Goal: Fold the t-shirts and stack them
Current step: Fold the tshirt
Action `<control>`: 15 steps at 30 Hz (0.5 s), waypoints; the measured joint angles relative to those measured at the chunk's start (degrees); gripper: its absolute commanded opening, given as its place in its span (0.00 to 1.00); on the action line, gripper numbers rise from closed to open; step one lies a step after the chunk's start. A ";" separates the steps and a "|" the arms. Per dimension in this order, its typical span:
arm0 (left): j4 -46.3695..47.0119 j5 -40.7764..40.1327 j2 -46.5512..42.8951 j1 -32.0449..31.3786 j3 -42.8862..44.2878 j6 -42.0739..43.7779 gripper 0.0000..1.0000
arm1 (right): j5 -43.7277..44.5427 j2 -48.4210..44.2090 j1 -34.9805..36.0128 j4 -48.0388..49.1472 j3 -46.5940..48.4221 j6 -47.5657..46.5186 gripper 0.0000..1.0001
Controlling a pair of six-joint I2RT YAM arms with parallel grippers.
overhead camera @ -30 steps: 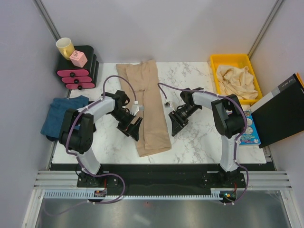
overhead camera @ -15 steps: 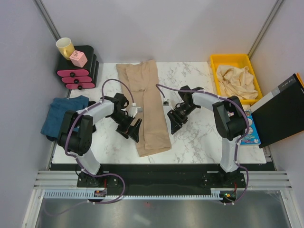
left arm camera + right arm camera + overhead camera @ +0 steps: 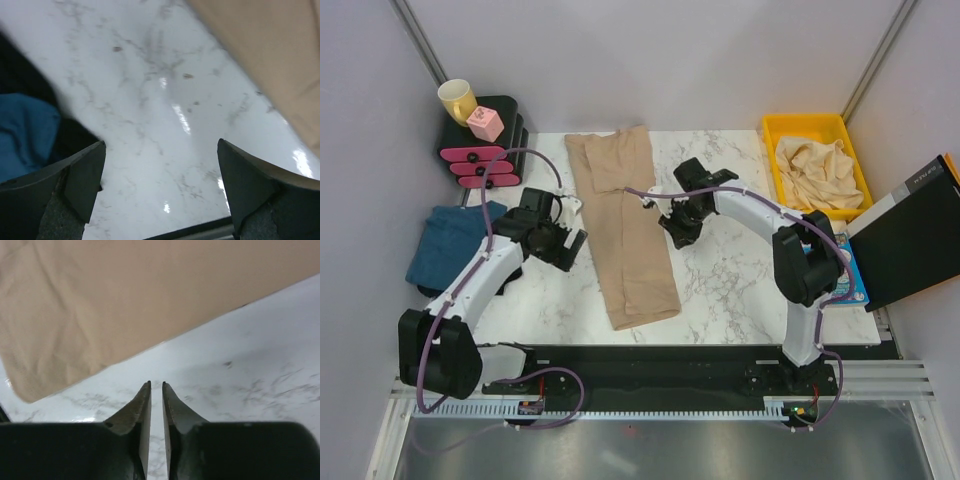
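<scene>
A tan t-shirt (image 3: 628,225), folded into a long narrow strip, lies flat down the middle of the marble table (image 3: 740,290). My left gripper (image 3: 565,247) is open and empty just left of the strip; its wrist view shows the tan edge (image 3: 270,55) at the upper right and the teal-blue t-shirt (image 3: 22,135) at the left. My right gripper (image 3: 670,224) is shut and empty by the strip's right edge, over bare marble below the tan cloth (image 3: 125,295). The teal-blue t-shirt (image 3: 450,245) lies at the table's left edge. Crumpled beige t-shirts (image 3: 818,170) fill a yellow bin.
The yellow bin (image 3: 772,150) stands at the back right. A black drawer unit with pink fronts (image 3: 485,150), carrying a yellow cup (image 3: 457,98) and a pink cube (image 3: 485,123), stands at the back left. A black binder (image 3: 910,235) leans at the right edge.
Both grippers moved back along the tan strip from its lower half. The left one also swung away to the left. The right gripper's jaws went from open to shut.
</scene>
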 measured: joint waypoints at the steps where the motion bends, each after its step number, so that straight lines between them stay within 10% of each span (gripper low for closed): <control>1: 1.46 -3.08 -0.59 0.85 -0.02 0.04 1.00 | 0.46 1.01 -0.11 0.44 1.97 0.00 0.12; 15: 10.29 -19.78 -1.44 5.20 3.10 2.86 1.00 | 2.71 28.41 1.75 6.82 35.82 2.03 0.00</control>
